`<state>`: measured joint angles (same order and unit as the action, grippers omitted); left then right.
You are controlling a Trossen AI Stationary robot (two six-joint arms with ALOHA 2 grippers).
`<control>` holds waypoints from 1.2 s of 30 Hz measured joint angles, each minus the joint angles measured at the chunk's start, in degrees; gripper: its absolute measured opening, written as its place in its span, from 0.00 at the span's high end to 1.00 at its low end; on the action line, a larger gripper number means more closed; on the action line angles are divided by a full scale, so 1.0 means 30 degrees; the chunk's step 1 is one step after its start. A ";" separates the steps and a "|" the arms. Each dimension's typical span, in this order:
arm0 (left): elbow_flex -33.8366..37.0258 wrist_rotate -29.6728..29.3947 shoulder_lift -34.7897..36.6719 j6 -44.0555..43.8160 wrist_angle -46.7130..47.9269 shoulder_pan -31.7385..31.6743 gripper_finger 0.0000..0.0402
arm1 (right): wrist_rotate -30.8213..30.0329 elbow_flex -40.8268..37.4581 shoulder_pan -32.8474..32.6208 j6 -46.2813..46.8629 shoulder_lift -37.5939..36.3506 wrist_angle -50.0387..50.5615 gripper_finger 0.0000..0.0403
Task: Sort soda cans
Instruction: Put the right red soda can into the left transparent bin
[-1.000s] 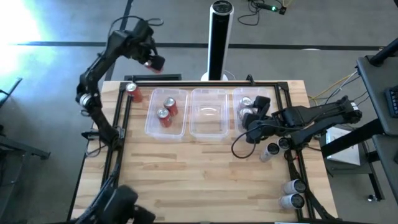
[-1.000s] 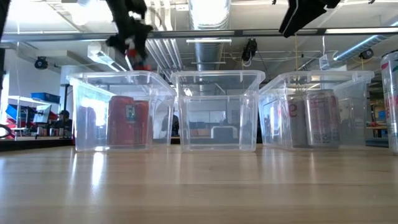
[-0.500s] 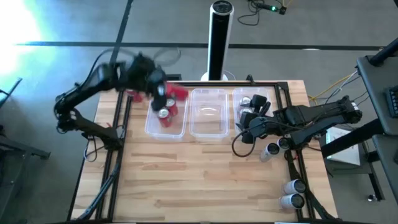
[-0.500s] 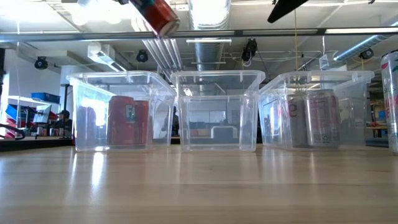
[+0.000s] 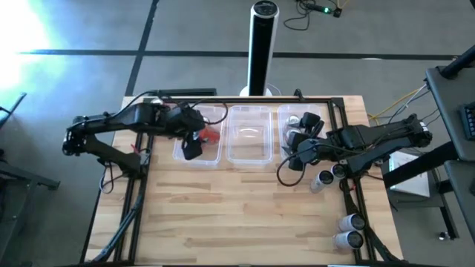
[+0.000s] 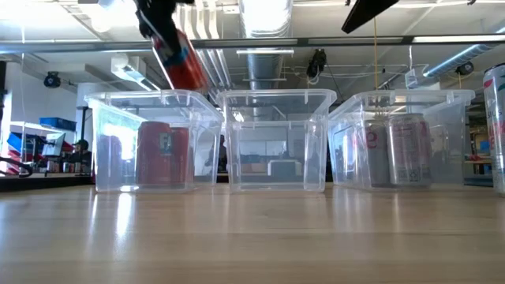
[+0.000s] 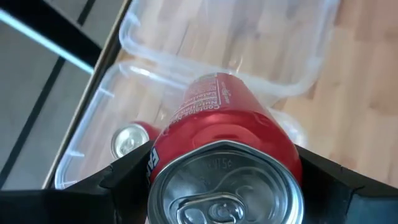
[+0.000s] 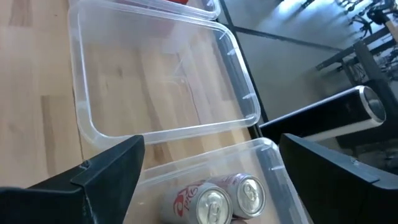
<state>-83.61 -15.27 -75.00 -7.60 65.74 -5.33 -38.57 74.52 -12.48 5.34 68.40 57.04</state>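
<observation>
- Your left gripper (image 5: 199, 138) is hanging over the left tub (image 5: 180, 153); its fingers are closed on a red can (image 7: 225, 134), held tilted, silver top toward the wrist camera; in the low view the can (image 6: 183, 65) is sitting above the tub's rim, not inside it.
- Below it, in the left tub, you are seeing two more red cans (image 7: 132, 138) standing upright; the low view is showing red in that tub (image 6: 163, 153), count unclear from there.
- The middle tub (image 5: 249, 157) is lying between the other two; the right wrist view is showing only its clear floor (image 8: 149, 74).
- Your right gripper (image 5: 297, 148) is hovering at the near edge of the right tub (image 5: 284, 113); its fingers are spread wide, gripping nothing.
- Two silver-grey cans (image 8: 227, 198) are standing side by side, touching, in the right tub.
- On the table (image 5: 245, 215), right side, loose cans are waiting: two (image 5: 330, 176) just beside the right arm, two more (image 5: 349, 230) near the front right corner; colours hard to tell beyond silver tops.
</observation>
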 joint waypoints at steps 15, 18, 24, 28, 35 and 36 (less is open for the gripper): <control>-0.1685 0.0746 -0.3746 0.1531 0.1519 -0.2788 0.29 | 0.0000 -0.0019 0.1795 -0.0786 0.0000 0.1086 0.09; -0.2172 0.0811 -0.4458 0.1887 0.2403 -0.2810 0.29 | 0.0015 -0.0065 0.2057 -0.0800 0.0000 0.1076 0.09; -0.2238 0.1131 -0.5851 0.2682 0.2264 -0.3302 0.29 | 0.0301 -0.0180 0.2303 -0.0967 -0.0007 0.1043 0.09; -0.2238 0.1421 -0.6901 0.3015 0.2280 -0.3630 0.29 | 0.1176 -0.0226 0.2297 -0.0895 -0.0007 0.1055 0.09; -0.2238 0.1418 -0.8240 0.3439 0.2292 -0.4197 0.29 | 0.2365 -0.0648 0.2297 -0.0713 -0.0015 0.1040 0.09; -0.2238 0.1433 -0.8392 0.3446 0.2286 -0.4352 0.29 | 0.2375 -0.0747 0.2297 -0.0709 -0.0015 0.1026 0.09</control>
<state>-90.32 -10.97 -100.17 2.74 72.59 -18.38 -31.44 72.28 -5.58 3.21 68.36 60.12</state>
